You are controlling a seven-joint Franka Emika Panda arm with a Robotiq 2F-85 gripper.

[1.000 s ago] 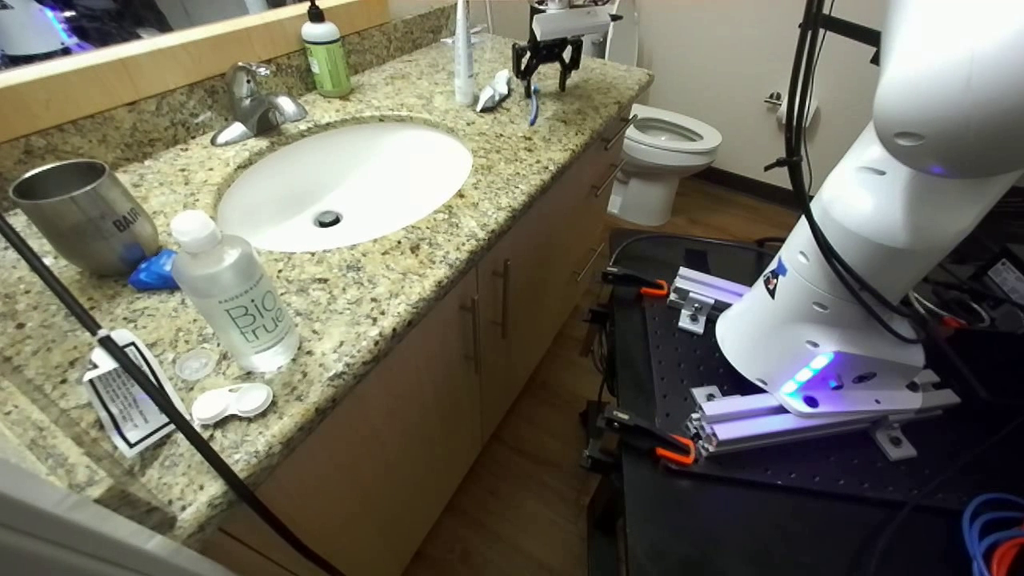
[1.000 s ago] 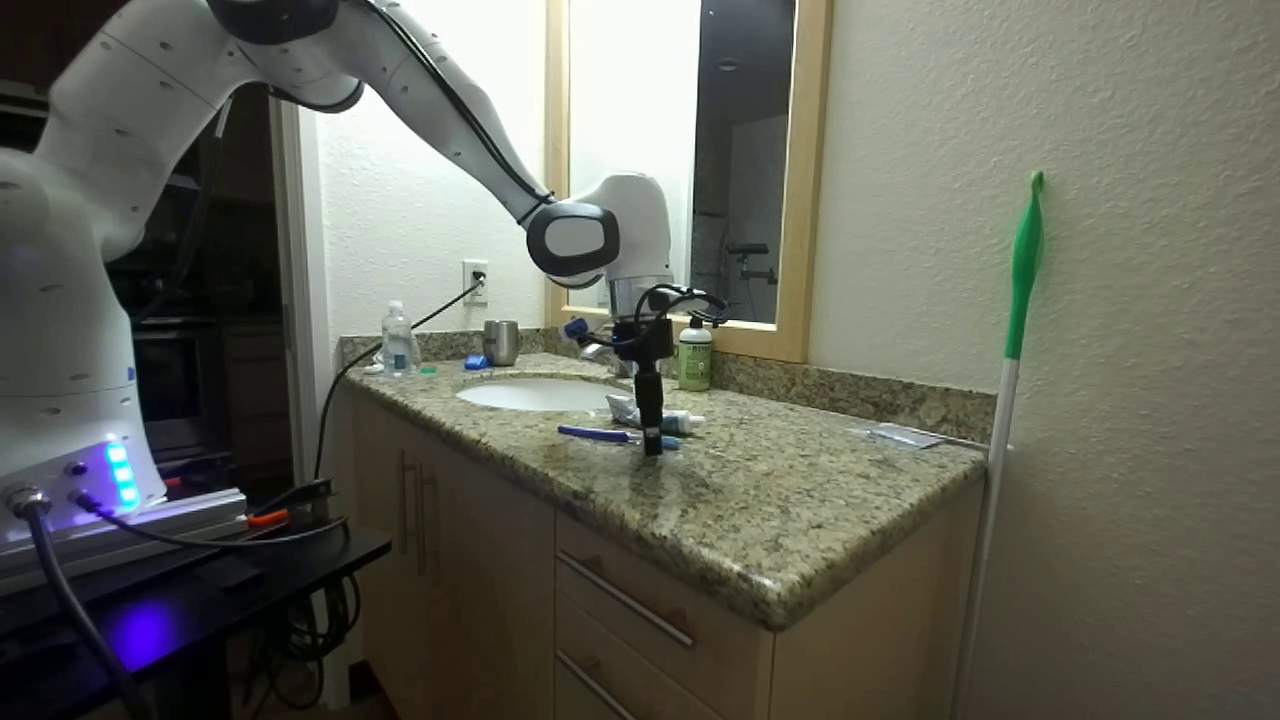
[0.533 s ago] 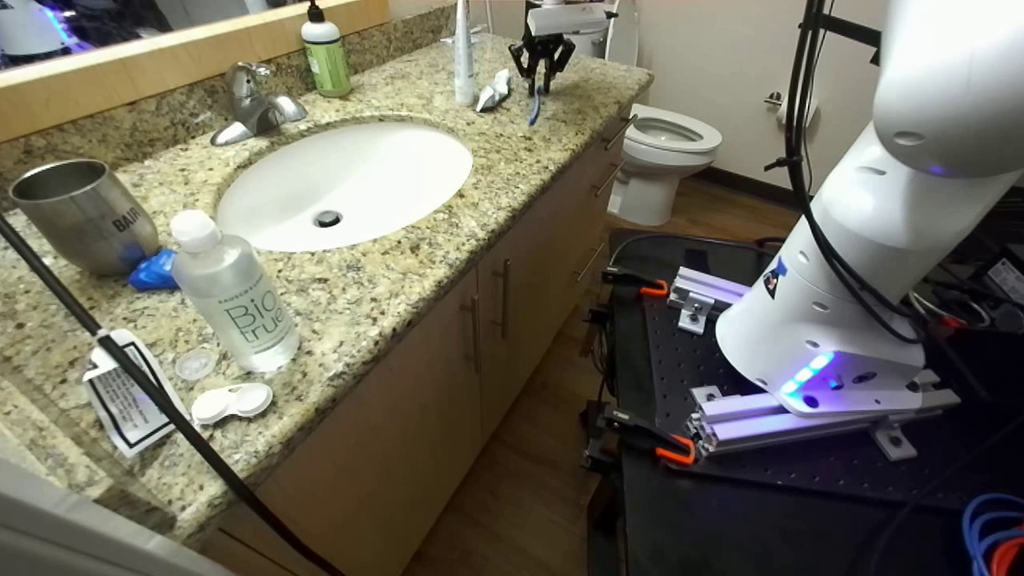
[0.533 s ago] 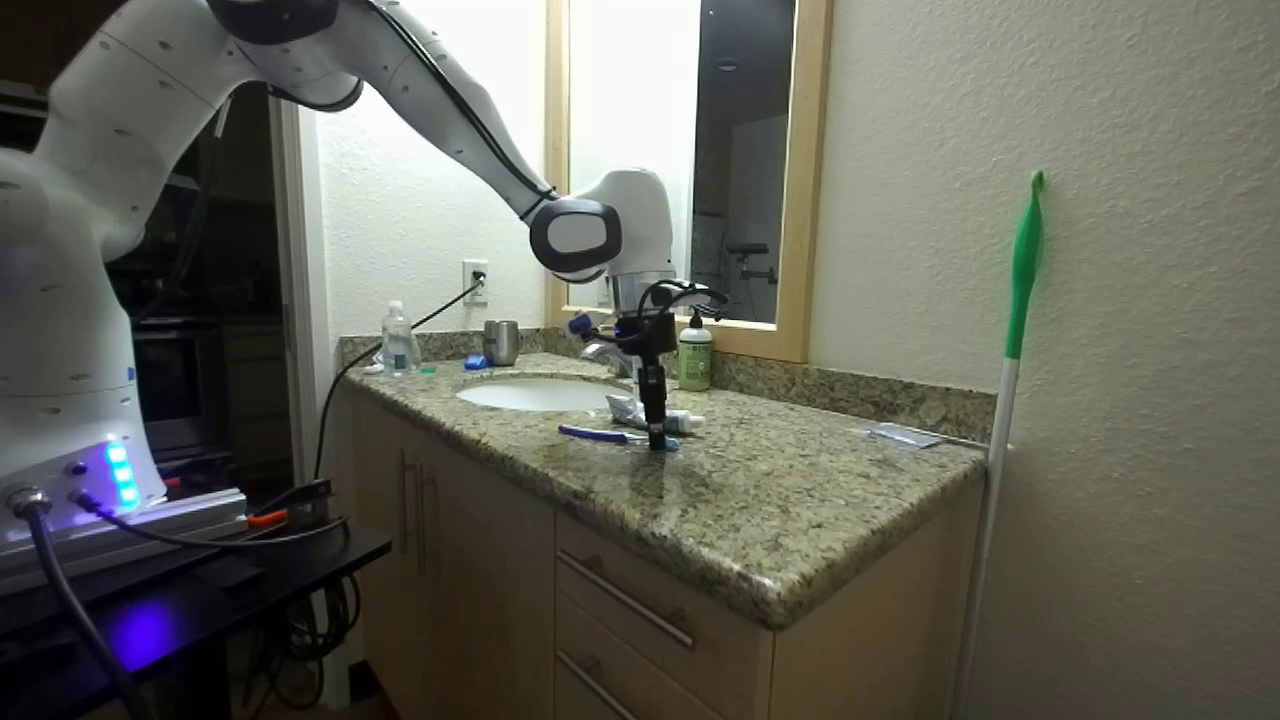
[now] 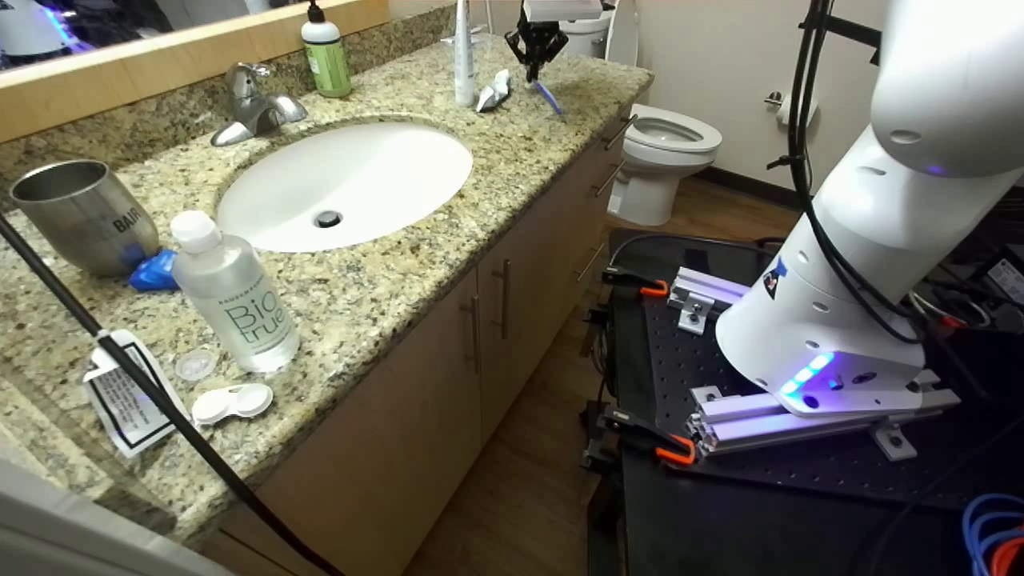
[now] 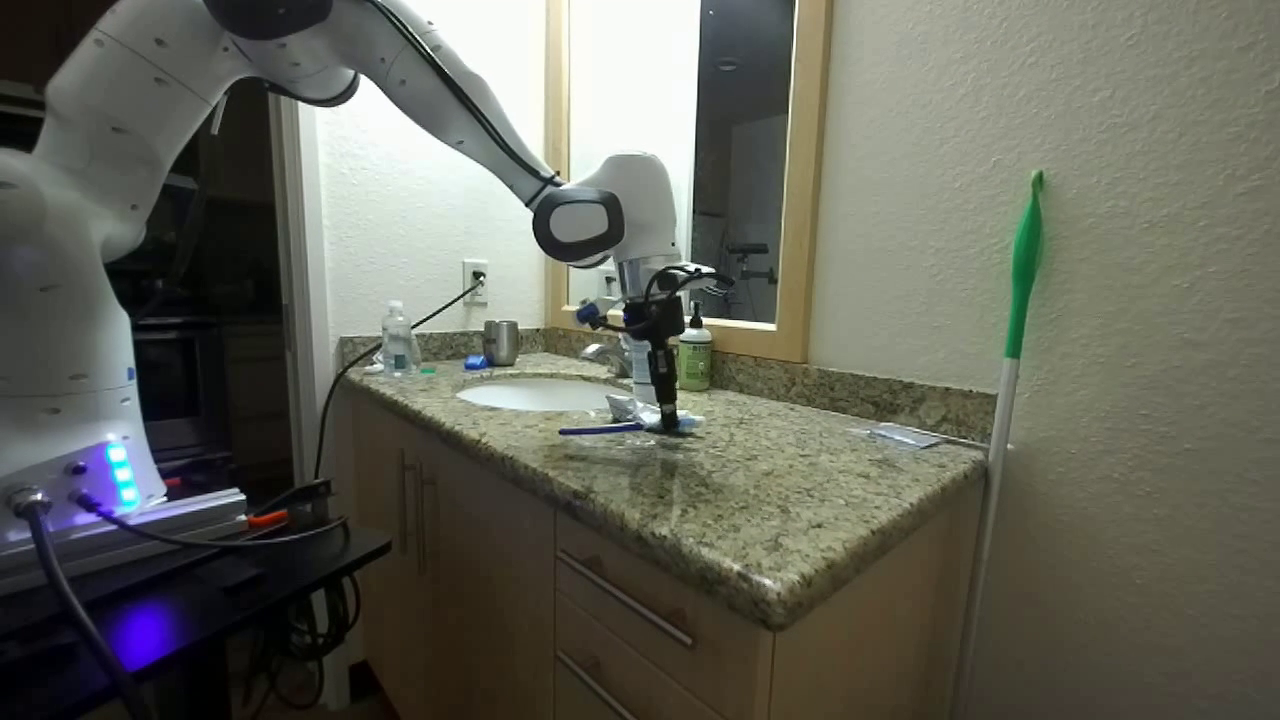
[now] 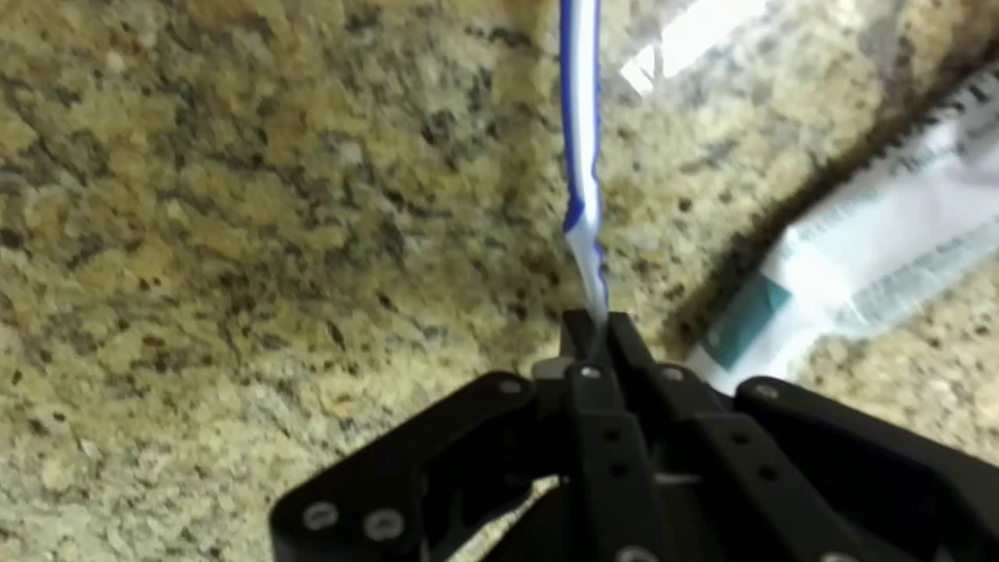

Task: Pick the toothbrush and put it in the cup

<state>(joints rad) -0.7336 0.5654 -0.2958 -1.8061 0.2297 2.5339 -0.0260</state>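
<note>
My gripper (image 7: 595, 332) is shut on the toothbrush (image 7: 581, 117), holding it near its head end. The blue and white handle extends away from the fingertips in the wrist view. The same toothbrush (image 5: 548, 98) shows under the gripper (image 5: 532, 78) at the counter's far end, and the handle of the toothbrush (image 6: 600, 430) lies roughly level in an exterior view, seemingly just off the granite. Its head is hidden by the fingers. The cup (image 5: 88, 220), a shiny metal tumbler, stands upright past the sink, well away from the gripper; the cup (image 6: 500, 343) is small in that view.
A toothpaste tube (image 7: 897, 226) lies beside the gripper. An upright white tube (image 5: 464, 64), a soap bottle (image 5: 326, 60) and the faucet (image 5: 254, 108) line the back. The sink (image 5: 360, 184) lies between gripper and cup. A clear bottle (image 5: 236, 296) and blue object (image 5: 154, 270) flank the cup.
The jaws have gone from open to shut on the toothbrush. The gripper has risen slightly and shifted, and the toothbrush has turned and come up with it.
</note>
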